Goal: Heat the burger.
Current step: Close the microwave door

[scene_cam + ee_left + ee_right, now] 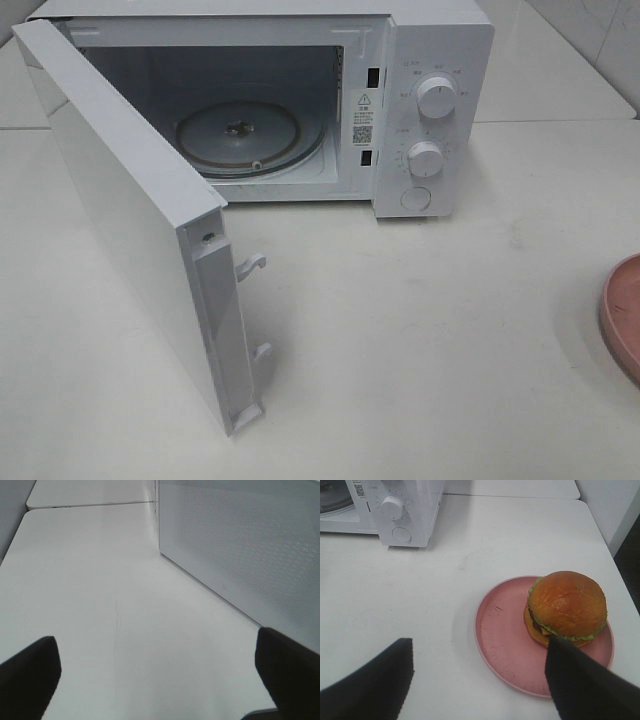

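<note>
The right gripper [477, 680] hovered open and empty just short of the glossy golden-brown burger [566, 607], which it needed to grasp next.

A white microwave [300, 100] stood on the white table [420, 340] with its door [130, 220] swung wide open, showing a glass turntable [250, 135] inside. A pink plate [625, 315] lay near the table's right edge.

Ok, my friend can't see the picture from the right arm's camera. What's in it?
A burger sits on a pink plate on a white table. The open right gripper hovers over the plate, holding nothing. A white microwave stands farther back.
</note>
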### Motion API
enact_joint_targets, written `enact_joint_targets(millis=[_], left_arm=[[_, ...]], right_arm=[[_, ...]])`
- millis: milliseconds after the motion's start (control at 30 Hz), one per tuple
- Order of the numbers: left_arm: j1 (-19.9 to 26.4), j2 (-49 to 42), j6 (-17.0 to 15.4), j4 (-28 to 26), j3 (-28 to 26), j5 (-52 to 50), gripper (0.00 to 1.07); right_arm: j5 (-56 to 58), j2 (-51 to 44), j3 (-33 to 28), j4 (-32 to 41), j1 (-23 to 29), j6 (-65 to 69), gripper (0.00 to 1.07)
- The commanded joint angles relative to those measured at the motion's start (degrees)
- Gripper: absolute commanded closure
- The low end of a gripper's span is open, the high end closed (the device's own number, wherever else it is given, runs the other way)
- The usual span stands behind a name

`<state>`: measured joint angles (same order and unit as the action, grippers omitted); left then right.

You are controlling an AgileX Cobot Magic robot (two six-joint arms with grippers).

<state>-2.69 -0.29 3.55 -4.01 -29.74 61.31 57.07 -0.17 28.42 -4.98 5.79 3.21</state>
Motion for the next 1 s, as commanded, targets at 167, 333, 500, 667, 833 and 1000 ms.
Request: enact_joint_targets(millis=[167,333,500,667,833,1000], left_arm=[[0.11,-0.92,0.0,-0.46,0.17,-0.11,0.08],[0.11,-0.92,0.0,-0.46,0.17,-0.11,0.08],[0.11,-0.92,0.0,-0.46,0.17,-0.11,0.08],[0.11,-0.92,0.0,-0.86,0.17,-0.11,0.08],[0.11,-0.92,-0.06,-1.15,0.17,-0.17,0.08],[0.11,-0.17,-0.06,-1.15,-0.46,-0.97,0.09]], right_arm=[[0.06,-1.72,0.0,0.0,-0.4,0.0,0.34],[0.06,-1.72,0.0,0.0,-0.4,0.0,0.34],[0.06,-1.72,0.0,0.0,-0.4,0.0,0.34],[0.06,-1.72,0.0,0.0,-0.4,0.0,0.34],[0.06,-1.72,0.0,0.0,-0.4,0.0,0.34],[0.06,-1.72,0.0,0.0,-0.4,0.0,0.34]])
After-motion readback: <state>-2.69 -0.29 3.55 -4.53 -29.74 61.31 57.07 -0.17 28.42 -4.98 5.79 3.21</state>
